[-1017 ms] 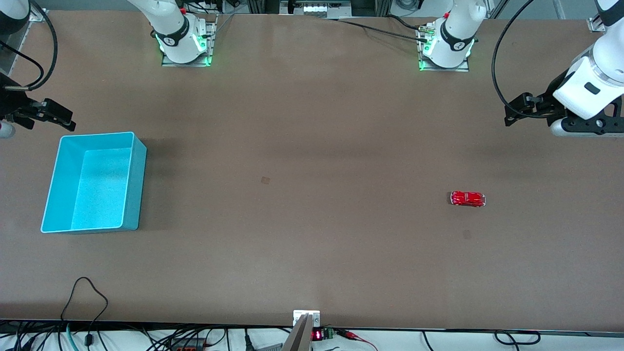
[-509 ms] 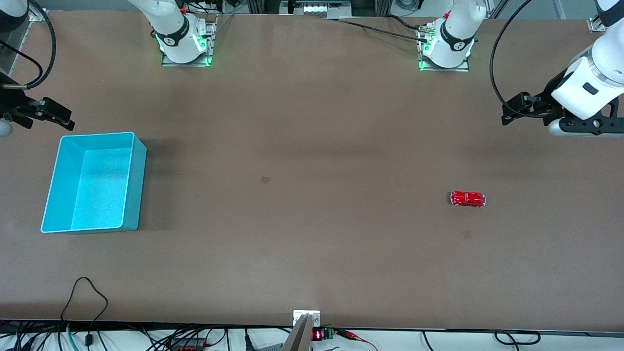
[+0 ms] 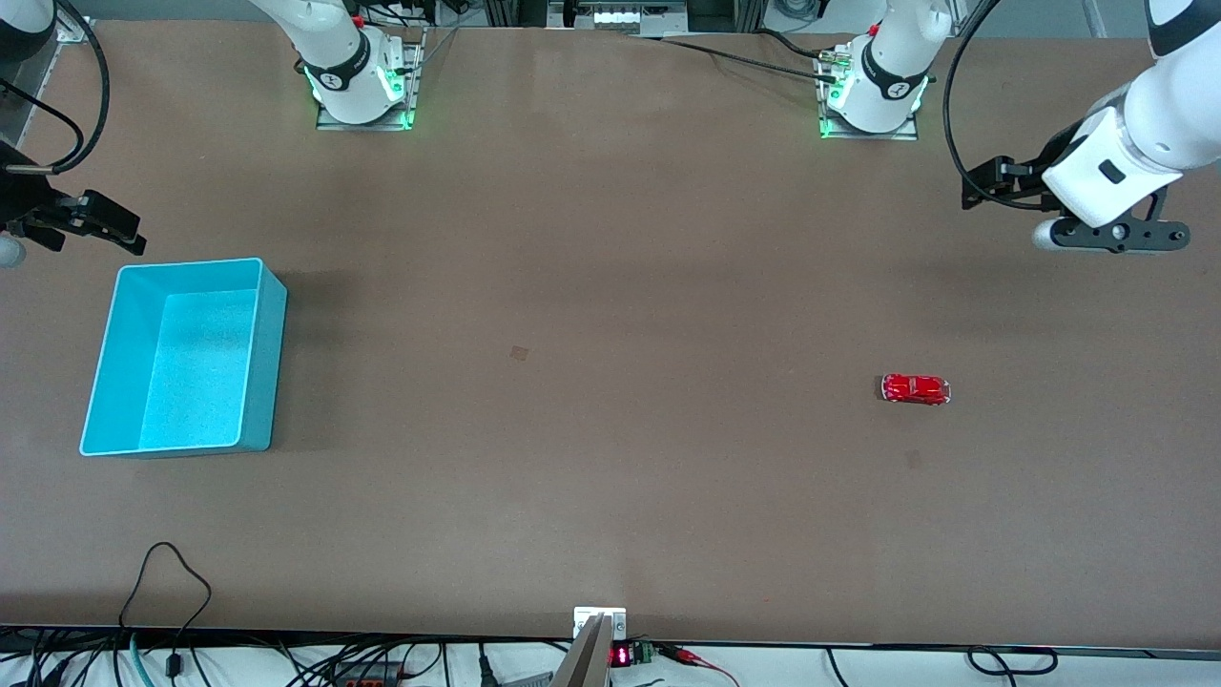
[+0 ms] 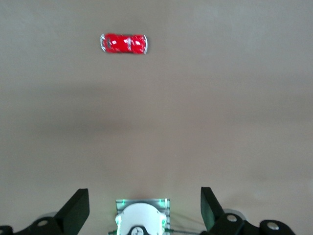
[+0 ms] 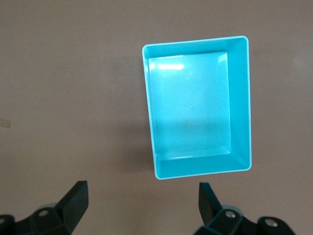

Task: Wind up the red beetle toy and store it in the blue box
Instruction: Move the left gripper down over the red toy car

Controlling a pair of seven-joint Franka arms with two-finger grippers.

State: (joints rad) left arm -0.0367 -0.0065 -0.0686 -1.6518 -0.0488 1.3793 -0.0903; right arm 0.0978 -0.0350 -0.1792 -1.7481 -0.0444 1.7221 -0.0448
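The red beetle toy (image 3: 916, 389) lies on its wheels on the brown table toward the left arm's end; it also shows in the left wrist view (image 4: 123, 44). My left gripper (image 3: 1111, 237) hangs in the air over the table's end, apart from the toy, with its fingers (image 4: 76, 209) wide open and empty. The blue box (image 3: 269, 363) stands empty toward the right arm's end and shows in the right wrist view (image 5: 195, 42). My right gripper (image 3: 24, 237) hovers beside the box, farther from the front camera, with fingers (image 5: 74, 198) open and empty.
The two arm bases (image 3: 358, 86) (image 3: 873, 95) stand along the table's back edge. Cables (image 3: 167, 582) and a small device (image 3: 599, 625) lie at the table's near edge.
My left gripper has moved toward the bases' edge of the table and a little toward its middle. The right gripper, the toy and the box have stayed put.
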